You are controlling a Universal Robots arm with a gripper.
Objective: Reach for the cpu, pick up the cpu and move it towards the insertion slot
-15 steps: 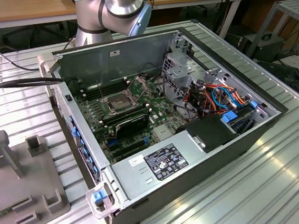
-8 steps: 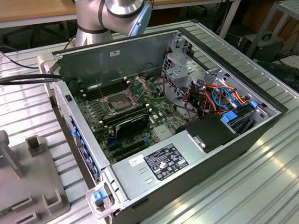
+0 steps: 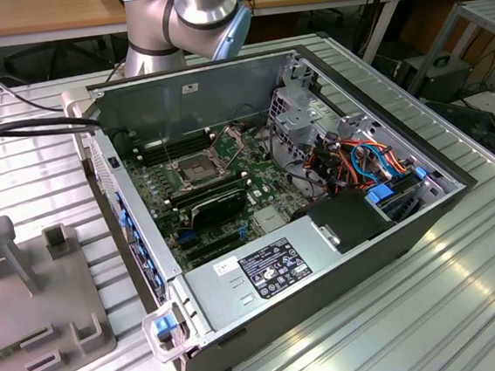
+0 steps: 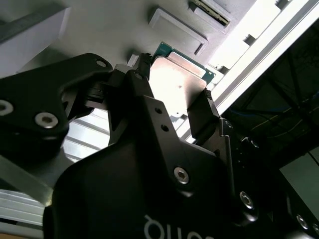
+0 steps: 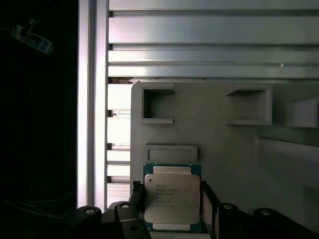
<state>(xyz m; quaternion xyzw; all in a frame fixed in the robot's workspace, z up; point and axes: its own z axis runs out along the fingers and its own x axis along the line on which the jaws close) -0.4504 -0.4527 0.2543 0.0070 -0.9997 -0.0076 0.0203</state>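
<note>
The cpu (image 5: pixel 172 196) is a green-edged square chip with a silver lid. It sits between my gripper's (image 5: pixel 172 200) two black fingers, which press on its opposite sides. In the second wrist view the same cpu (image 4: pixel 179 74) is clamped at its edges by the gripper (image 4: pixel 175 79). Behind the cpu lies a grey fixture plate (image 5: pixel 224 149) with rectangular pockets. The insertion slot (image 3: pixel 195 169) is a square silver-framed socket with a dark centre on the motherboard inside the open computer case (image 3: pixel 325 257). Its thin metal plate stands hinged up.
The arm's grey joints (image 3: pixel 187 16) rise behind the case. Inside the case are a black ribbed shroud (image 3: pixel 219 207), a power supply (image 3: pixel 265 271) and a drive cage with coloured cables (image 3: pixel 359 161). A grey fixture (image 3: pixel 30 294) stands on the slatted aluminium table (image 3: pixel 469 304) at the exterior view's left.
</note>
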